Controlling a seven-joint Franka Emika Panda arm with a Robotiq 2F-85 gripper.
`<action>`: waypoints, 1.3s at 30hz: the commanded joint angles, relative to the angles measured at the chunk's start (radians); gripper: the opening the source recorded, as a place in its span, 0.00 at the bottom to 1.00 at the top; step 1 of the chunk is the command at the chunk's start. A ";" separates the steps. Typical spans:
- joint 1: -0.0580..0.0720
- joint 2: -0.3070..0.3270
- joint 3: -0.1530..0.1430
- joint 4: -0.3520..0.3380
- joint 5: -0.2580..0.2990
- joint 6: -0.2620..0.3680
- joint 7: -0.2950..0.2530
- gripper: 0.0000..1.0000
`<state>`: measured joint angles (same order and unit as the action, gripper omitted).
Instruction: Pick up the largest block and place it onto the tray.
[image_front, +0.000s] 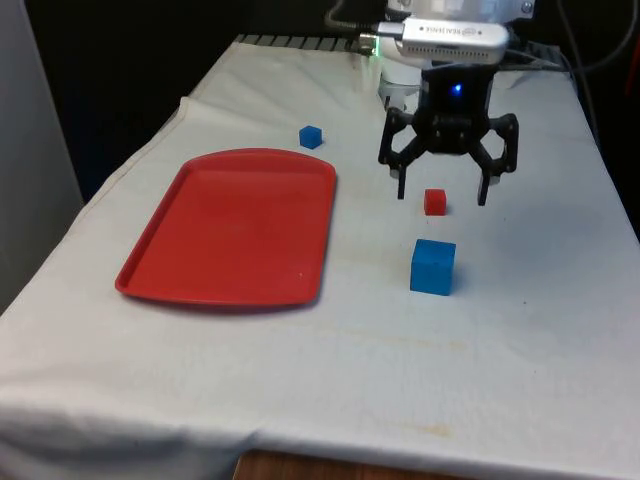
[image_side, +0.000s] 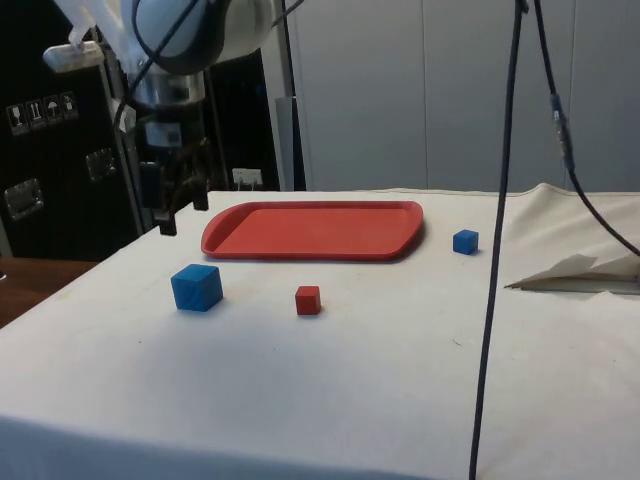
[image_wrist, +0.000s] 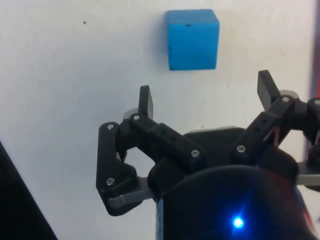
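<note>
Front view: claw (image_front: 441, 194) hangs spread above the red cube (image_front: 434, 202), big blue block (image_front: 433, 266) at its 6 o'clock, tray (image_front: 150, 270) at 9. Side view: block (image_side: 196, 287) on the table (image_side: 400, 370). Wrist view: block (image_wrist: 192, 39) beyond the fingertips (image_wrist: 145, 99).

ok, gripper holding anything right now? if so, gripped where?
Nothing held. The gripper is open and hangs above the cloth with nothing between its fingers; the large blue block sits untouched on the table, apart from it.

White cloth (image_front: 330, 370) covers the table, creased at far corner. Black curtains (image_front: 130, 60) behind. Dark cabinets (image_side: 50, 170) to one side, pale wall panels (image_side: 420, 90) beyond. Black cables (image_side: 497, 250) hang down.
</note>
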<state>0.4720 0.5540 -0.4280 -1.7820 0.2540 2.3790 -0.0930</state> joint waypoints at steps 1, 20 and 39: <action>-0.009 0.016 0.015 0.008 0.021 0.015 -0.011 1.00; -0.013 0.118 0.041 0.009 0.078 0.126 -0.026 1.00; -0.033 0.195 0.043 0.011 0.157 0.216 -0.088 1.00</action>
<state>0.4490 0.7480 -0.3980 -1.7720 0.3990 2.5820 -0.1690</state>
